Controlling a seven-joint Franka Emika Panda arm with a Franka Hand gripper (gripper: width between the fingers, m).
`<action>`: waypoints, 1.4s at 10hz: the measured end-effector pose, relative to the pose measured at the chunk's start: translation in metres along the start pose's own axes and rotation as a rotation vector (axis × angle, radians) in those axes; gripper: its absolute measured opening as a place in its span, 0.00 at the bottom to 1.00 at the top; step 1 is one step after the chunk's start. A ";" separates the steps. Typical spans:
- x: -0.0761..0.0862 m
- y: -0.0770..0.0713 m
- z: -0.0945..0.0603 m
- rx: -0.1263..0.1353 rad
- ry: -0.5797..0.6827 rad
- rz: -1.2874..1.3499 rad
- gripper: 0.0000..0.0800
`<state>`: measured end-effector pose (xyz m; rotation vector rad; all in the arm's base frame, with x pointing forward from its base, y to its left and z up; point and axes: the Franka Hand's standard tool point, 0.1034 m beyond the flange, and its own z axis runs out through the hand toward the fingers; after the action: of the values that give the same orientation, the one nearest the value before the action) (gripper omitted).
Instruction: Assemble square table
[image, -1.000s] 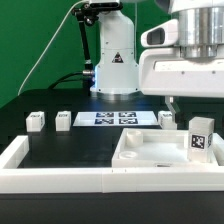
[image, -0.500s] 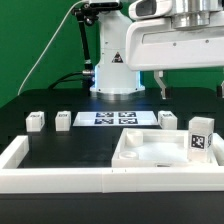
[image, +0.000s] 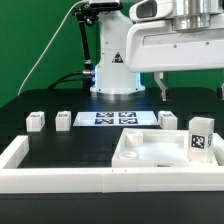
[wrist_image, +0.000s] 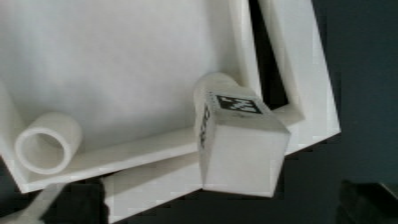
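The smooth white plastic slab (image: 145, 152) is lying at five o'clock in the exterior view, just behind the low border wall (image: 60, 178). A blocky tagged leg (image: 200, 140) is standing upright near its three o'clock edge, and the loose legs (image: 63, 119) are sitting at nine and three o'clock of the flat marker board (image: 110, 118). Both views are showing a raised round collar (wrist_image: 48, 145) on the slab. The gripper (image: 190, 88) is hanging at one o'clock with its jaws spread and gripping nothing, higher than a second ago.
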<state>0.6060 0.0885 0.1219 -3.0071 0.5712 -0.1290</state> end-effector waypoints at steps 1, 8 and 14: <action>-0.001 0.000 0.001 -0.001 0.001 -0.024 0.81; -0.013 0.014 0.007 -0.005 -0.041 -0.342 0.81; -0.083 0.021 0.024 -0.007 -0.022 -0.374 0.81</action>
<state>0.5237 0.1006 0.0905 -3.0814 0.0011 -0.1145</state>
